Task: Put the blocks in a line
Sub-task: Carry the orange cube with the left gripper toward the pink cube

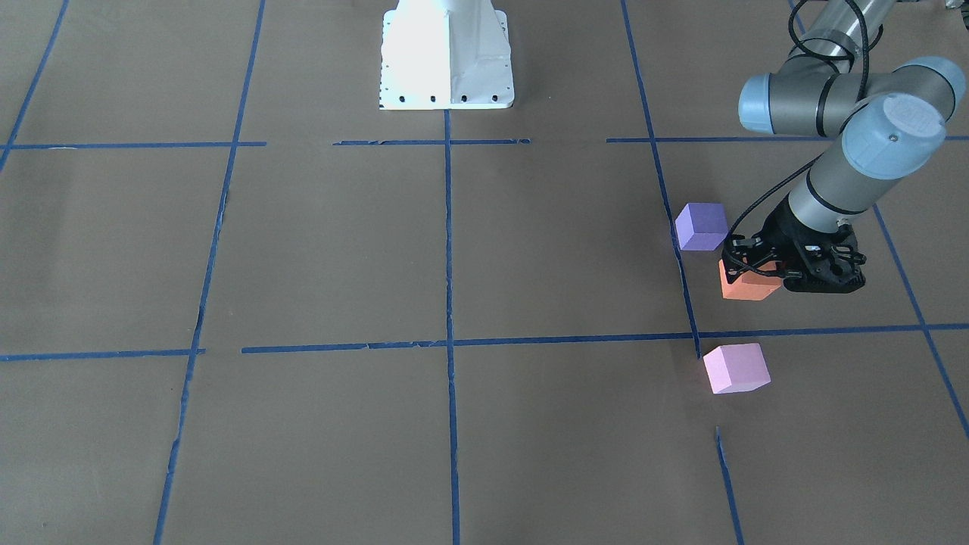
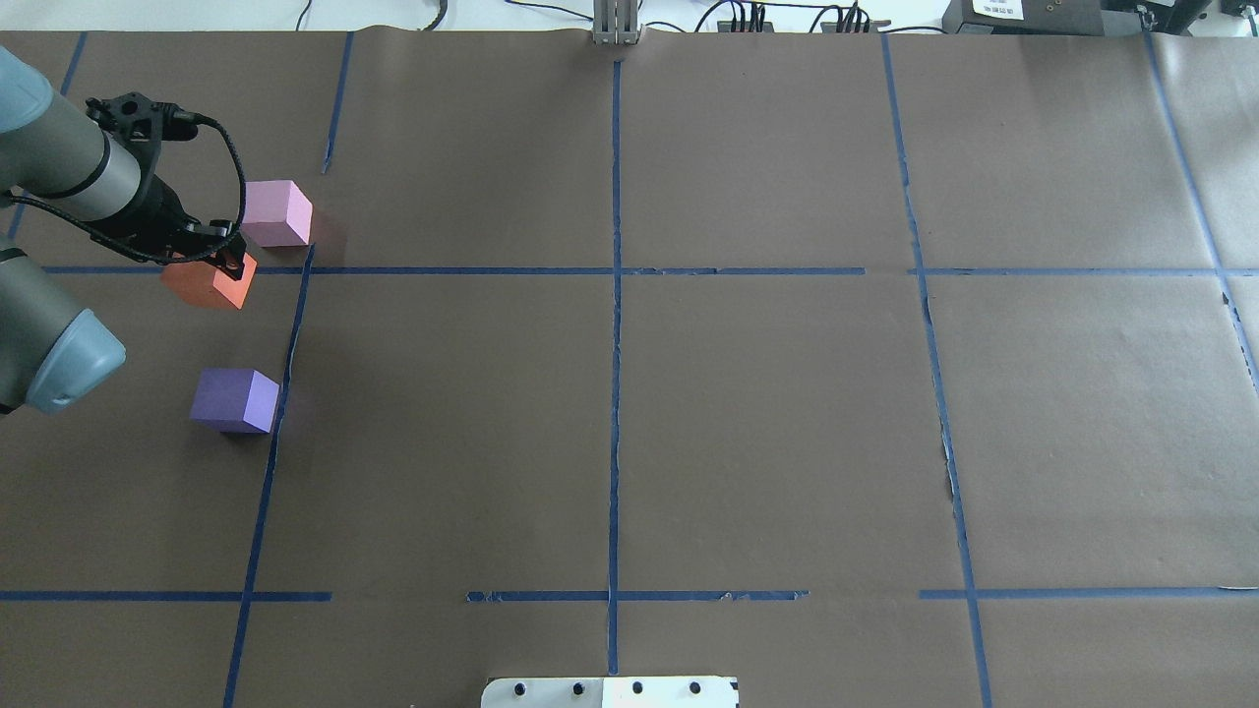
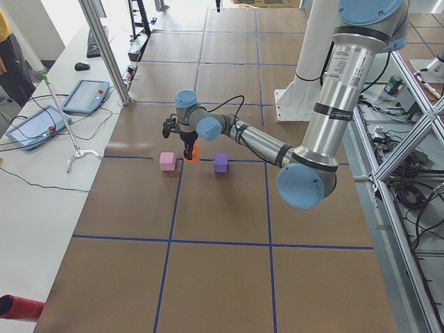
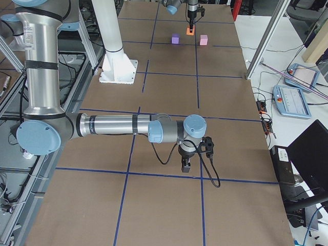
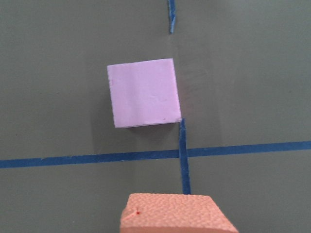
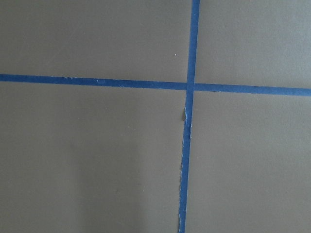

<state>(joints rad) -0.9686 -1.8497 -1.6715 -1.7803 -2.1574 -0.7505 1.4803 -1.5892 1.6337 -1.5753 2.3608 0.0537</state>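
Clamped in left gripper: orange block, between purple block and pink block, touching neither, low over the counter. Right gripper well apart from them; cannot tell whether spread or closed.

Blue tape lines cross the brown table; a tablet lies beside.

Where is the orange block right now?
Overhead view, far left: the orange block is held by the left gripper, between the pink block and the purple block.

Silver arms bear pale-blue joint caps, black cables, black left hand.
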